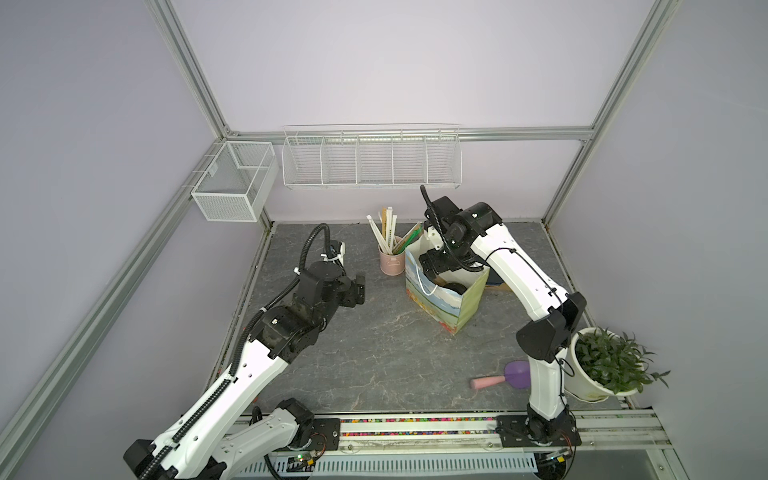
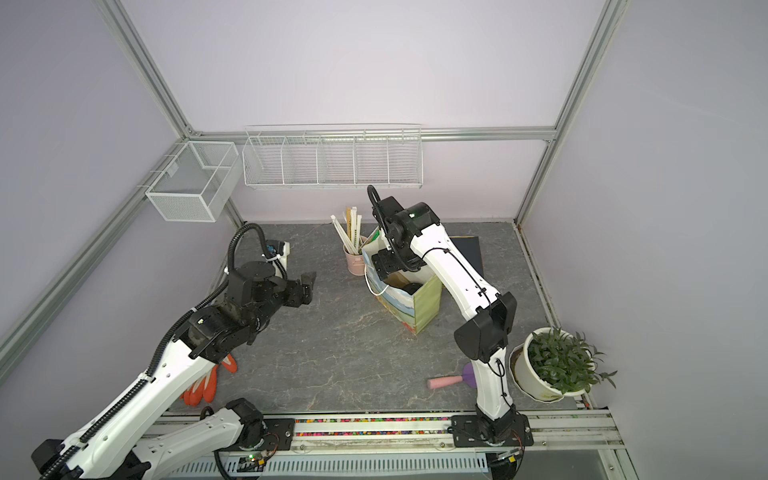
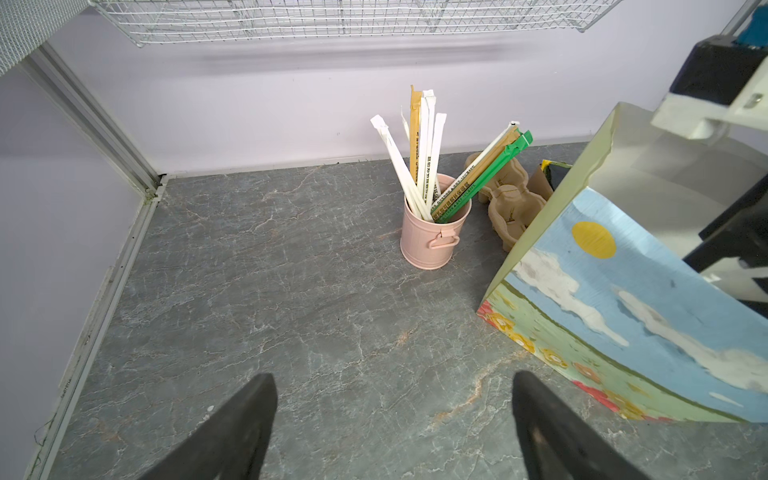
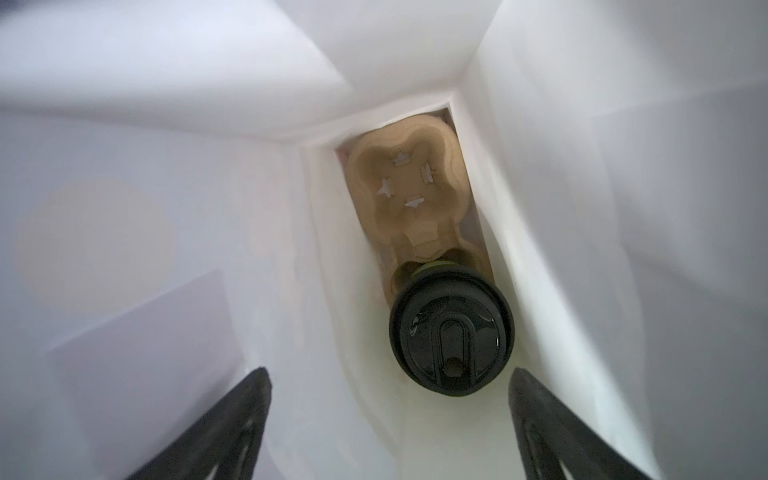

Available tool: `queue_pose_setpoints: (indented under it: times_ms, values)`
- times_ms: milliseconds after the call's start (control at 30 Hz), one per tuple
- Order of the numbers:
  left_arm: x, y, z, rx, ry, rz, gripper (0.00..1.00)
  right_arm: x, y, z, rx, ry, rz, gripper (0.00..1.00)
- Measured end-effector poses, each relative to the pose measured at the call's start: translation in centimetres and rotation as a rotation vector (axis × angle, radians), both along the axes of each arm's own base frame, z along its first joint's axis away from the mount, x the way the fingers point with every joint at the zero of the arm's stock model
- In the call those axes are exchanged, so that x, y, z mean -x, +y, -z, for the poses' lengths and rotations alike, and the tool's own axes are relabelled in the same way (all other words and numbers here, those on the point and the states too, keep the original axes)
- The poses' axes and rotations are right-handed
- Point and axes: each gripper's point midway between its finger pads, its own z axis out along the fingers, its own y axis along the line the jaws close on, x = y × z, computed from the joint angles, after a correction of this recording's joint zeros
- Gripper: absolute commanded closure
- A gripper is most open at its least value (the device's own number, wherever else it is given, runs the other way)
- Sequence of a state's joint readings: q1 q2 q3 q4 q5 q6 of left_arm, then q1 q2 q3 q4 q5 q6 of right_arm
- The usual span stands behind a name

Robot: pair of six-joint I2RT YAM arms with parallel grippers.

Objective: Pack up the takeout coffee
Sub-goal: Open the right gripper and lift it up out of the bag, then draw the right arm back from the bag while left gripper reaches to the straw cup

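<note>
Inside the tall paper bag painted with sky, clouds and flowers [image 1: 436,305]: green paper cup with black round plastic lid [image 4: 452,330], upright, lid on, seated by the look in one pocket of a tan moulded-pulp cup carrier [image 4: 409,187]; other pocket bare.
Bag itself: white within, open at the top, upright on the grey marbled table [image 1: 374,353].
Right jaws: apart, down inside the bag mouth, above the lid and clear of it, gripping nothing.
Left jaws: apart, over bare table, well apart from the bag, gripping nothing.
Step in hand: judged as release of the cup; placement in the bag seemingly done.
Next move: straight lift out of the bag, jaws wide and centred, no brush against the thin paper walls, lest the bag tip or the cup rock.
Pink metal bucket [image 1: 392,262]: just beside the bag, full of paper-wrapped straws [image 1: 386,232] in white, tan and green.
Second pulp carrier [image 3: 513,208]: on the table behind bucket and bag, nothing in it.
White wire wall rack [image 1: 372,160]: nothing seen in its compartments.
</note>
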State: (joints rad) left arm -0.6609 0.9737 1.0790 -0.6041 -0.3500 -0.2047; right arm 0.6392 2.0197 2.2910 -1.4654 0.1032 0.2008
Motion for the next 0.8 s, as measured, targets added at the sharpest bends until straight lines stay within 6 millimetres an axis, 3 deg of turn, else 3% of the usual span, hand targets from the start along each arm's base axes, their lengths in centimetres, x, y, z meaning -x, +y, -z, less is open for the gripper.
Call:
queue_pose_setpoints:
  times_ms: [167, 533, 667, 800]
  values:
    - [-0.2, -0.3, 0.4, -0.006, 0.013, 0.006, 0.11, -0.2, 0.4, -2.3, -0.052, -0.054, -0.016, 0.09]
    - [-0.7, -0.7, 1.5, -0.026, 0.041, 0.009, 0.11, 1.1, -0.7, -11.7, -0.203, -0.286, -0.029, 0.09]
    - [-1.0, -1.0, 2.0, -0.037, 0.057, 0.009, 0.10, 2.0, -2.3, -15.8, -0.255, -0.417, -0.007, 0.12]
    - [-1.9, -1.2, 2.1, -0.041, 0.078, -0.005, 0.11, 4.8, -5.1, -18.8, -0.315, -0.542, 0.021, 0.12]
